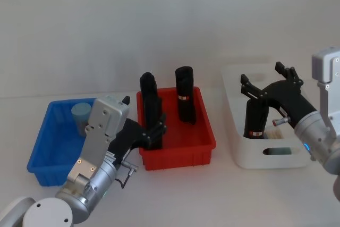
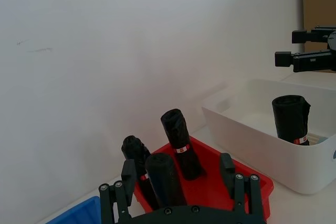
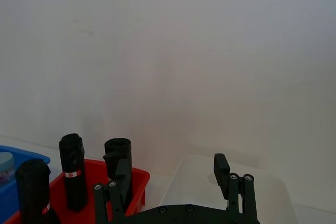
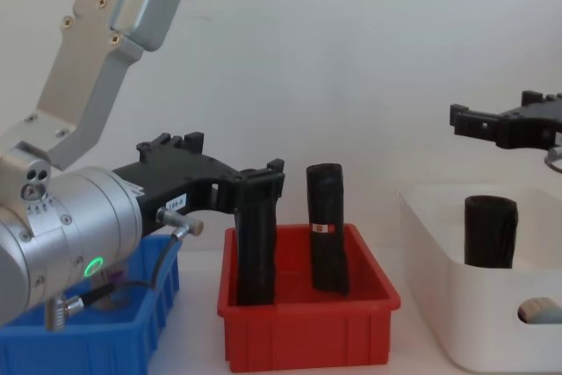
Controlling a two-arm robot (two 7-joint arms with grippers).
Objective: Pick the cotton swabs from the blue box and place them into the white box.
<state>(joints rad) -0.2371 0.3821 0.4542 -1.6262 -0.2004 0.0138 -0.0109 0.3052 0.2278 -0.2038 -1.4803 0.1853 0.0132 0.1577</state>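
Over at the red bin (image 1: pixel 178 151), the left gripper (image 1: pixel 155 131) reaches in from the near left with its jaws spread wide on either side of a black upright bottle (image 1: pixel 150 99), which stands between the fingers; whether the pads touch it cannot be told. The right gripper (image 1: pixel 265 84) hangs above the white box (image 1: pixel 265 158), jaws open wide and empty, well clear of the things below it. Three black bottles can be counted: the one between the left jaws, a second (image 1: pixel 185 101) standing farther back in the red bin, and a third (image 1: pixel 256 118) upright inside the white box. Of the cotton swabs, one tub (image 1: pixel 81 115) with a pale blue cap stands in the far part of the blue box (image 1: pixel 42 152), and another (image 4: pixel 537 310) lies low in the white box beside the bottle there. Blue box, red bin and white box sit in a row from left to right on the white tabletop (image 1: pixel 223 195).
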